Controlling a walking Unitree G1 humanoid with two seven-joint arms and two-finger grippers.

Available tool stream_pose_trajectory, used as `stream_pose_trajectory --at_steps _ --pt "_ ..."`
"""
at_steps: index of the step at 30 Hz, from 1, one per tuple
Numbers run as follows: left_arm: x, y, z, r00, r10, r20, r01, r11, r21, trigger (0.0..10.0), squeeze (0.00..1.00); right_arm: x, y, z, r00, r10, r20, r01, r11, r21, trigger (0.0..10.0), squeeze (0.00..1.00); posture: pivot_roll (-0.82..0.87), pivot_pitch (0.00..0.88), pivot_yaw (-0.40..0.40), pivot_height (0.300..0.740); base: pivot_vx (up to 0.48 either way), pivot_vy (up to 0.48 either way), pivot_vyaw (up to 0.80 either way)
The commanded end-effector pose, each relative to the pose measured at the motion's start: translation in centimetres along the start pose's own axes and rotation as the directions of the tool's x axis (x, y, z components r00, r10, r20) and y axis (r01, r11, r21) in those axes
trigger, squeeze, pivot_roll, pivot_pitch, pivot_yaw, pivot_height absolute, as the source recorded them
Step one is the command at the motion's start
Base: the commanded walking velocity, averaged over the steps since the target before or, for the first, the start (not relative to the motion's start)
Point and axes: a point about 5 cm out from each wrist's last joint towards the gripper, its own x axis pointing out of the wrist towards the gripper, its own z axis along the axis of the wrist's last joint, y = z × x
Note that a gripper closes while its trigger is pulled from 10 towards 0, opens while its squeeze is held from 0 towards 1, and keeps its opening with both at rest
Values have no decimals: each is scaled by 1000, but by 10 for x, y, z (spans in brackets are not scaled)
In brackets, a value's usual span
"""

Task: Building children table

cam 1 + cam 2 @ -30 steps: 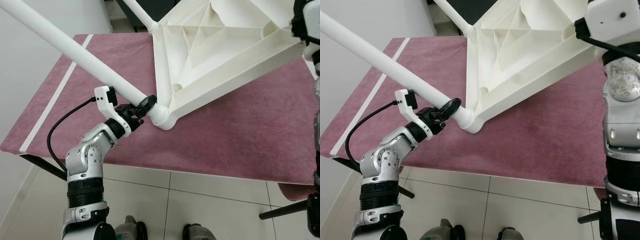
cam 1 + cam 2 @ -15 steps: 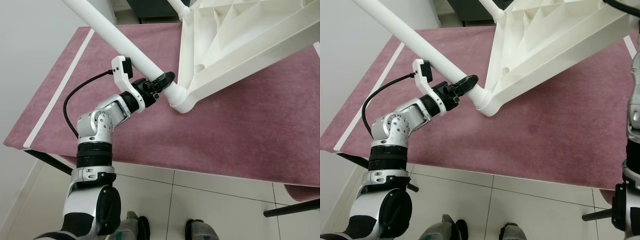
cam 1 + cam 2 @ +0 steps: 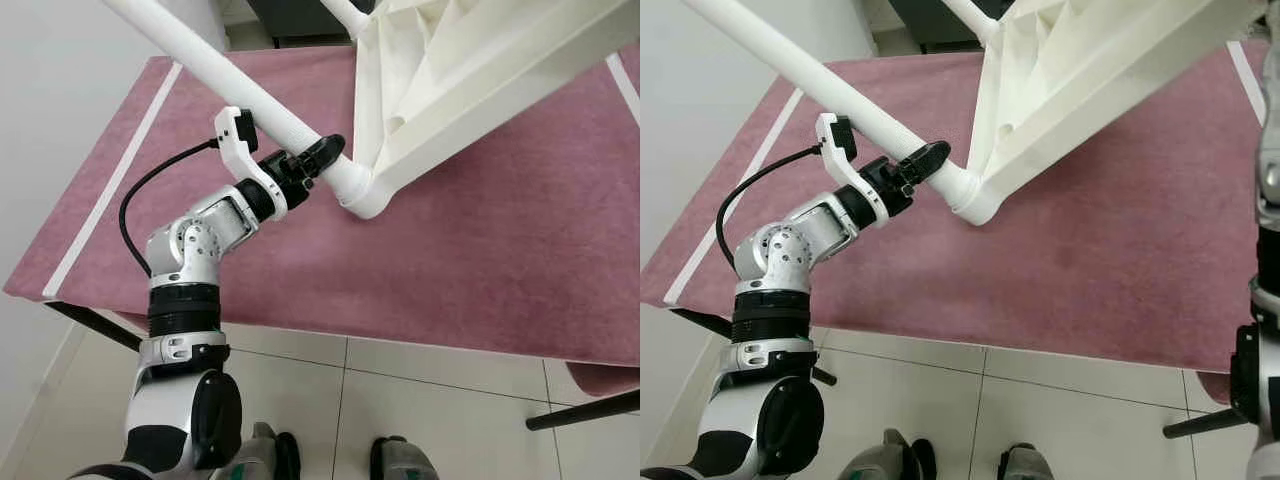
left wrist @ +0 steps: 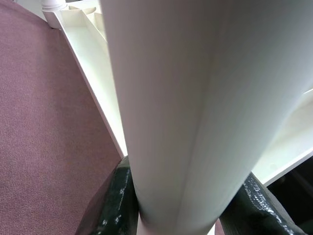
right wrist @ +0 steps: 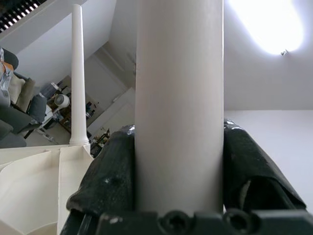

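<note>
Tabletop (image 3: pixel 470 60) tilted steeper; left pincer (image 3: pixel 318 158), right pincer (image 5: pixel 178 166) clamp white legs (image 3: pixel 240 85).

Smooth white plastic table (image 3: pixel 470 70) and leg (image 3: pixel 230 75) on matt maroon cloth (image 3: pixel 480 260).

Tabletop (image 3: pixel 470 70) & long leg (image 3: pixel 210 60) cut off

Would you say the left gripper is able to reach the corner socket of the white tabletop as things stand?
Probably not freely: the left gripper is shut on the white leg just short of the socket, so it would have to let go first.
</note>
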Motion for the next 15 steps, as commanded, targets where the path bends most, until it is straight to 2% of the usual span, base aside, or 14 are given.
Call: stream_pose_trajectory --at_steps 1,3,4,6,8,9,12,13,14,15 --pt "38 -46 -121 910 39 -413 -179 935 -306 0 0 -7 -54 80 816 -213 537 268 963 -25 0 0 -196 140 144 740 0 0 0" --pt "36 -45 -132 884 40 -465 -207 927 -313 0 0 -5 -54 86 802 -209 559 265 964 -19 0 0 -199 141 147 740 0 0 0" --pt "36 -45 -132 884 40 -465 -207 927 -313 0 0 -5 -54 86 802 -209 559 265 964 -19 0 0 -199 141 147 740 0 0 0" --pt "28 -36 -141 862 88 -500 -264 918 -294 0 0 -4 -51 93 791 -195 580 242 970 -4 0 0 -203 146 152 740 0 0 0" --pt "28 -36 -141 862 88 -500 -264 918 -294 0 0 -4 -51 93 791 -195 580 242 970 -4 0 0 -203 146 152 740 0 0 0" --pt "22 -28 -144 853 126 -507 -302 911 -282 0 0 -4 -48 95 791 -185 584 222 975 7 0 0 -205 149 151 740 0 0 0" --pt "22 -28 -144 853 126 -507 -302 911 -282 0 0 -4 -48 95 791 -185 584 222 975 7 0 0 -205 149 151 740 0 0 0" --pt "5 -6 -142 846 239 -477 -400 876 -270 2392 0 -8 -30 88 822 -145 551 157 987 26 0 0 -195 153 146 740 0 0 0" --pt "5 -6 -142 846 239 -477 -400 876 -270 2392 0 -8 -30 88 822 -145 551 157 987 26 0 0 -195 153 146 740 0 0 0" --pt "-1 2 -138 850 281 -446 -423 869 -258 4471 0 -9 -20 80 846 -116 521 123 992 22 0 0 -190 152 143 740 0 0 0"
